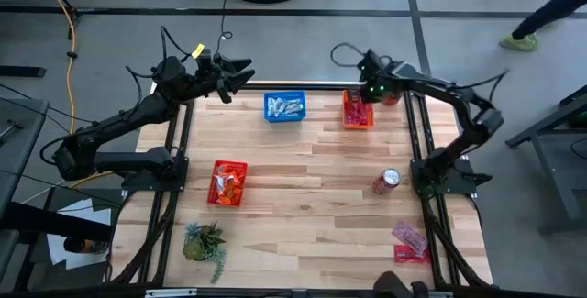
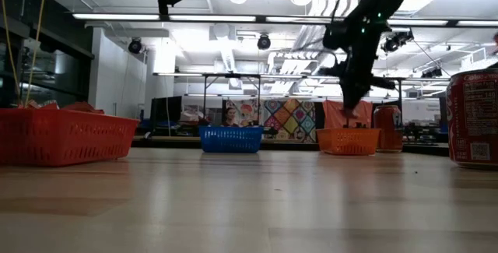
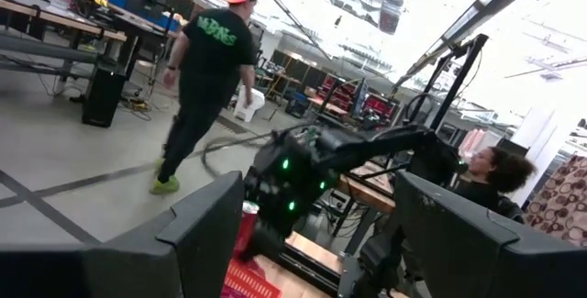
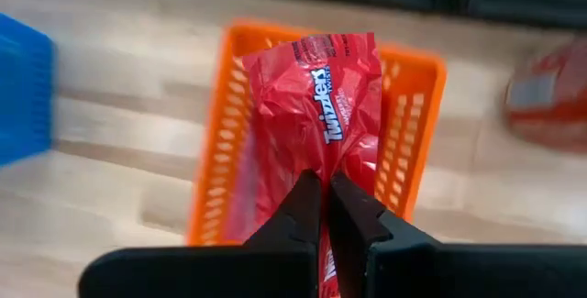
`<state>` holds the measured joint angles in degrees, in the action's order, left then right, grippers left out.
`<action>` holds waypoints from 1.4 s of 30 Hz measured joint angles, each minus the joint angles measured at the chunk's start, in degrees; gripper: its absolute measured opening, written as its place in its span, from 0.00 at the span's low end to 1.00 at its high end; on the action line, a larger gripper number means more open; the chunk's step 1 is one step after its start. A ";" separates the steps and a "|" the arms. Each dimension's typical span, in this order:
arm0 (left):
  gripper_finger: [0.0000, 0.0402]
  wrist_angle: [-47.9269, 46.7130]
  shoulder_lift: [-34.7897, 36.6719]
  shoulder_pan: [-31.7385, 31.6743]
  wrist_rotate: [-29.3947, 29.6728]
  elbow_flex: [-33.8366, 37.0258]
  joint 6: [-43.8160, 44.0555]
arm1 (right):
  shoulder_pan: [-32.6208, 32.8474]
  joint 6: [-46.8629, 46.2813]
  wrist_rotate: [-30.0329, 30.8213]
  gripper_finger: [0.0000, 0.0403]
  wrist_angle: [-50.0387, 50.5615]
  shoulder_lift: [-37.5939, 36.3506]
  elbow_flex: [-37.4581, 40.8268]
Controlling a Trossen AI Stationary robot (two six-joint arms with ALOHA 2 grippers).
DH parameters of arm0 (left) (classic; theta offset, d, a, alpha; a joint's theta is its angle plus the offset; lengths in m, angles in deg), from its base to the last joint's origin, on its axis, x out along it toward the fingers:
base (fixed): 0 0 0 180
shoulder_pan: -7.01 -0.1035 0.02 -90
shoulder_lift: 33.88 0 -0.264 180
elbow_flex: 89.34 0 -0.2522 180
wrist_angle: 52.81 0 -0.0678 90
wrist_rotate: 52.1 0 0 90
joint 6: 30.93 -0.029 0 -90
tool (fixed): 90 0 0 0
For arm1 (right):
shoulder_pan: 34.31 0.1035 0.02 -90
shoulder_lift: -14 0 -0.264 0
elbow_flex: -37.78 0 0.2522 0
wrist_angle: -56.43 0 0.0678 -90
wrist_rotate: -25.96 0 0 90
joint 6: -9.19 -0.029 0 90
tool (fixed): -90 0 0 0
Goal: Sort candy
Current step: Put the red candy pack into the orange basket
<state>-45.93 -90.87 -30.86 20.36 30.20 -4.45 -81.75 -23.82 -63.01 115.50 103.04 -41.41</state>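
Note:
My right gripper [image 4: 324,181] is shut on a red Twizzlers candy packet [image 4: 316,96] right above the orange basket [image 1: 358,112] at the table's far edge; the low view shows this gripper [image 2: 355,89] over the basket [image 2: 348,140]. More candy lies in the blue basket [image 1: 284,106] and in the red basket [image 1: 227,183], and pink packets [image 1: 410,240] lie flat on the table near its right near corner. My left gripper [image 1: 240,71] is open and raised beyond the far left corner, holding nothing. My right gripper pinches the red packet's near end [image 4: 323,162] between its two fingers, coming from above and pointing down. The packet hangs below the fingers, lengthwise over the orange basket's inside. Whether its lower end touches the basket cannot be told.
One red soda can [image 1: 386,182] stands on the table's right side; another [image 1: 393,96] stands right of the orange basket. A small plant [image 1: 204,241] sits near the left near corner. The table's middle is bare wood. People [image 3: 204,69] move in the room beyond.

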 joint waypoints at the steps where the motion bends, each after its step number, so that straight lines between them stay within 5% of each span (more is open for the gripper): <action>1: 0.67 0.01 -0.01 0.01 -0.01 0.00 0.00 | 0.30 -0.67 0.45 0.00 -0.38 0.45 1.04; 17: 0.67 -0.06 0.02 0.00 -0.02 0.00 0.31 | 0.98 -8.97 -0.04 0.05 -12.27 1.43 11.93; 29: 0.67 -0.10 0.01 0.00 -0.04 0.00 0.31 | 0.84 -4.38 -1.63 0.41 -12.10 0.56 11.93; 42: 0.67 -0.12 -0.01 0.02 -0.04 0.00 -1.53 | 0.12 6.54 -8.60 0.47 -12.03 -15.06 -0.86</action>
<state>-46.05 -90.87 -30.84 20.31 30.20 -5.98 -81.63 -17.28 -71.61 103.47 87.98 -42.27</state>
